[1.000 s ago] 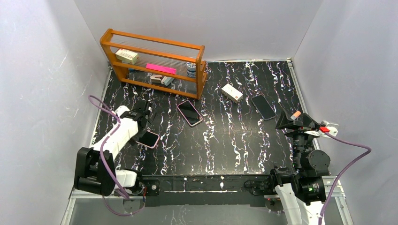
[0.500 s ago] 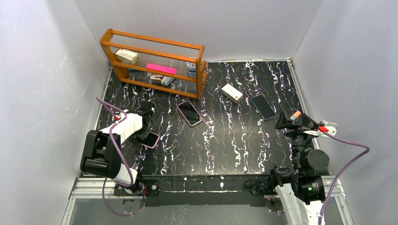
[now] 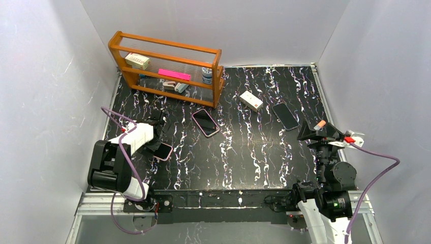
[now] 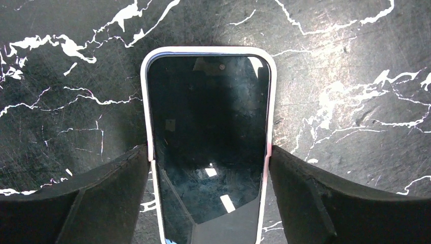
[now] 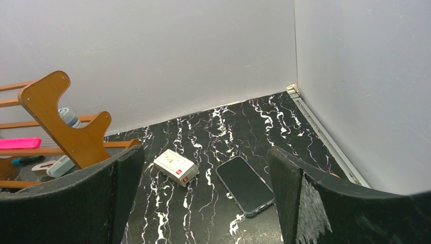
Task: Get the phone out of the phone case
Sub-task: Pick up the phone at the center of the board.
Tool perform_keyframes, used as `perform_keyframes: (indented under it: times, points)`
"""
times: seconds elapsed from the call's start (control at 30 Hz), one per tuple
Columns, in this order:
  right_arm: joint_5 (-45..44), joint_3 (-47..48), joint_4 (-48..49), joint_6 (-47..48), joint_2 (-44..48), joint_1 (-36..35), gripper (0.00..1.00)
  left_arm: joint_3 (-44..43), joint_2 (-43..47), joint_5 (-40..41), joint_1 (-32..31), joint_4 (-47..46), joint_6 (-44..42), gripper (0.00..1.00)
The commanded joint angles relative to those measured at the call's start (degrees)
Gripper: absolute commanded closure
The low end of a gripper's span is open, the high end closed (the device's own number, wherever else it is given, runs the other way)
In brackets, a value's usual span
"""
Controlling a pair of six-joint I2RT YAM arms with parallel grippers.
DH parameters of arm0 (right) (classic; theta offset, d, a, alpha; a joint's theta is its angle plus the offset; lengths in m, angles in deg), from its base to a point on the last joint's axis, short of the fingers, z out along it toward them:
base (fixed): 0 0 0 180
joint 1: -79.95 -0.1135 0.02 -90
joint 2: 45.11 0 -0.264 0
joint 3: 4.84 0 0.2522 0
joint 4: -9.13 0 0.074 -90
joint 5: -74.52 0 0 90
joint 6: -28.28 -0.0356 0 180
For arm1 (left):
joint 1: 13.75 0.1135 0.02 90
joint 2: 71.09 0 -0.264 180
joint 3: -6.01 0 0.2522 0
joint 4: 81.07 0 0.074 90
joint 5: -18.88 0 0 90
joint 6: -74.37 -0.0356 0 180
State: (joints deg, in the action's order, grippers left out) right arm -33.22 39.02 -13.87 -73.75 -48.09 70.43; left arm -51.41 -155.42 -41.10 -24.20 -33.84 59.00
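Observation:
A phone (image 4: 208, 147) with a dark screen lies face up on the black marbled table, in a pale pink-white phone case (image 4: 208, 49). In the top view the phone (image 3: 164, 151) shows at the left, partly under my left gripper (image 3: 155, 144). In the left wrist view my left gripper (image 4: 208, 152) straddles the phone's lower half. Both fingers (image 4: 117, 188) press against the case's long edges. My right gripper (image 3: 317, 129) hovers at the right side. In its own view the right gripper (image 5: 205, 152) is open with nothing between its fingers.
A pink-cased phone (image 3: 205, 122) lies mid-table. A dark phone (image 3: 285, 116) and a small white box (image 3: 251, 100) lie at the back right. A wooden rack (image 3: 167, 68) holding small items stands at the back left. White walls enclose the table.
The left arm moved down and its gripper settled over the phone. Its fingers have narrowed onto the case's sides. The right arm has not moved.

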Motion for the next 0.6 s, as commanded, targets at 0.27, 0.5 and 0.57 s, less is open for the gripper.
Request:
perform_keyframes:
  times: [0.27,0.5,0.57]
  points:
    - [5.8,5.2,-3.3,-2.9,-7.7,-0.4,0.01,4.9,2.3,-6.1,0.9,-2.3,-0.2,0.48]
    - [11.9,8.1,-9.2,-11.1,-19.8,-0.4,0.01,6.3,4.8,-16.6,0.9,-11.3,-9.7,0.60]
    - [15.6,8.0,-9.8,-12.8,-24.1,-0.4,0.01,7.3,5.6,-20.2,0.9,-15.0,-12.5,0.60]
